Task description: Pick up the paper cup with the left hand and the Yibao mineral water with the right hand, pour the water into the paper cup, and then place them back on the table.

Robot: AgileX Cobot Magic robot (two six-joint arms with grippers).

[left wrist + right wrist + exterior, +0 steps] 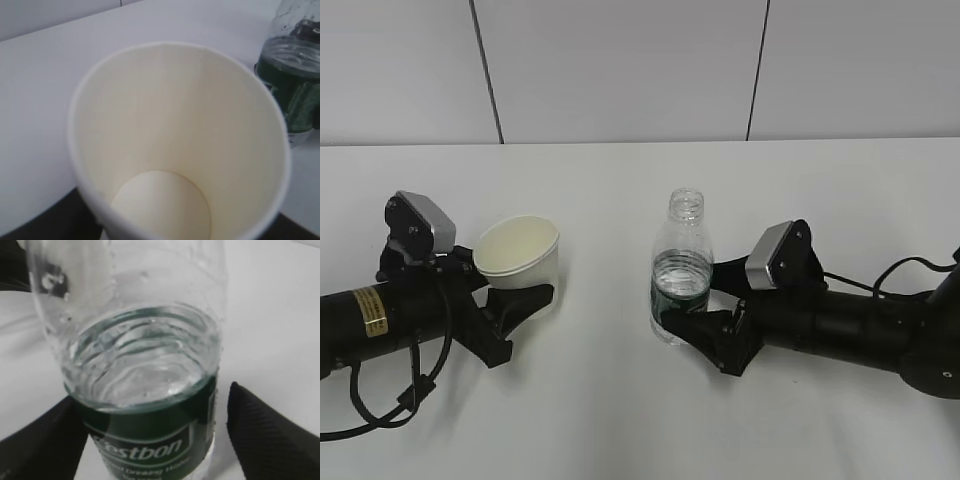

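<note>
The cup point(520, 260) is cream-white, plain inside and out. The bottle point(681, 268) is clear plastic with a dark green label point(150, 440) lettered in white. Both arms are black with grey-white blocks; the left one carries a yellow sticker point(370, 309). The bench point(620, 420) is white.

Both arms lay low and nearly level, reaching inward from the two sides. The left hand point(520, 300) stretched rightward from its thick black forearm, which bore a yellow sticker, with a grey-white block perched above the wrist. Its two black fingers point(525, 297) were spread, one on each side of what sat between them; whether they pressed in could not be told. The right hand point(698, 310) reached leftward, grey-white block tilted on top, cables trailing behind. Its fingers point(265, 435) stood parted, one at each flank, a visible gap beside the right-hand one.
</note>
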